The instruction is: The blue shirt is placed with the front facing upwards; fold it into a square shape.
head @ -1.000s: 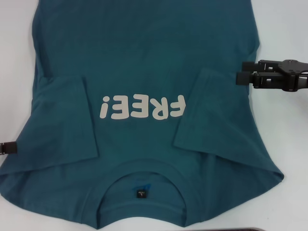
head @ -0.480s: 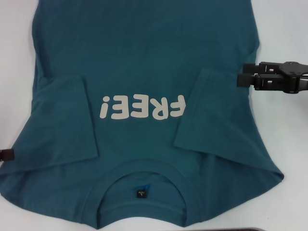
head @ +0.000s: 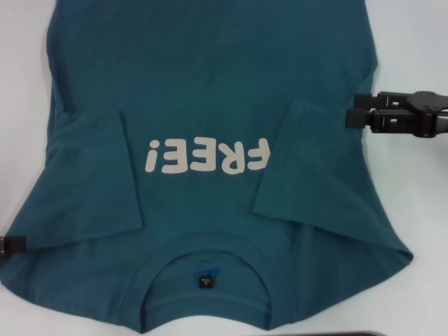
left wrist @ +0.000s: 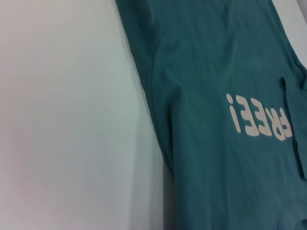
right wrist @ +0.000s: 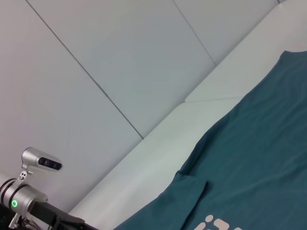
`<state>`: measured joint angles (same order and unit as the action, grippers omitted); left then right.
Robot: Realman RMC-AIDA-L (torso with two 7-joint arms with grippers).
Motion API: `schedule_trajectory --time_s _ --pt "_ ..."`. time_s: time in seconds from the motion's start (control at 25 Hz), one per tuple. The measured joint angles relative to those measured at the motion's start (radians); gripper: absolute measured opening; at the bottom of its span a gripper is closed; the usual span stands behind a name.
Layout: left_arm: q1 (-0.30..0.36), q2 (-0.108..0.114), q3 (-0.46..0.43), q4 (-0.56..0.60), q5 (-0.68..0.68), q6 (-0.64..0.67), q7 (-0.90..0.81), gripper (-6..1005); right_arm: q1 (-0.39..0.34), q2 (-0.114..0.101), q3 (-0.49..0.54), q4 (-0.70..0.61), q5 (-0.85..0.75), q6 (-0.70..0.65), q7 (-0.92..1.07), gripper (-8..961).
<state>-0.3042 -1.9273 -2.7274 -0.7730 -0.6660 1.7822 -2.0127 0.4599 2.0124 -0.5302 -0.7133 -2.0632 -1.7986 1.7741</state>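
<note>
The blue shirt [head: 210, 105] is judged soft and limp, best taken at its edges. The right hand [head: 352, 112] is seen released; the left hand's state cannot be told.

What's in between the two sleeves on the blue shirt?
In the head view, the cream "FREE!" lettering sits on the blue shirt between the left sleeve and the right sleeve, both folded in over the chest.

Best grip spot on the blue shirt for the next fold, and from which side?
Judging from the head view, take the blue shirt at its side edges, each pincer coming in from its own side. Both sleeves are already folded inward, and the right pincer and left pincer already sit at those edges.
</note>
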Motion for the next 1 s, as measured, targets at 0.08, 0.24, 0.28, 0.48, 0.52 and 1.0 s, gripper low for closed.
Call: schedule_trajectory --time_s 0.08,0.24,0.28,0.48,0.52,1.0 --pt "0.0 -0.001 0.0 0.001 0.007 0.003 0.001 873 0.0 0.0 -0.005 0.0 0.0 -0.001 0.0 889" --pt "0.0 -0.003 0.001 0.002 0.023 0.011 0.002 873 0.0 0.002 -0.015 0.0 0.0 -0.001 -0.001 889" --pt "0.0 -0.004 0.001 0.003 0.025 0.016 0.003 873 0.001 0.002 -0.016 0.0 0.0 -0.001 -0.001 889" --pt "0.0 -0.01 0.005 0.003 0.025 0.034 0.009 873 0.002 0.003 -0.019 0.0 0.0 -0.001 0.001 888" --pt "-0.001 -0.012 0.007 0.003 0.025 0.038 0.01 873 0.001 0.003 -0.019 0.0 0.0 -0.001 0.001 888" --pt "-0.015 -0.023 0.017 -0.006 0.025 0.058 0.008 820 0.0 0.005 -0.019 0.0 0.0 -0.001 0.001 886"
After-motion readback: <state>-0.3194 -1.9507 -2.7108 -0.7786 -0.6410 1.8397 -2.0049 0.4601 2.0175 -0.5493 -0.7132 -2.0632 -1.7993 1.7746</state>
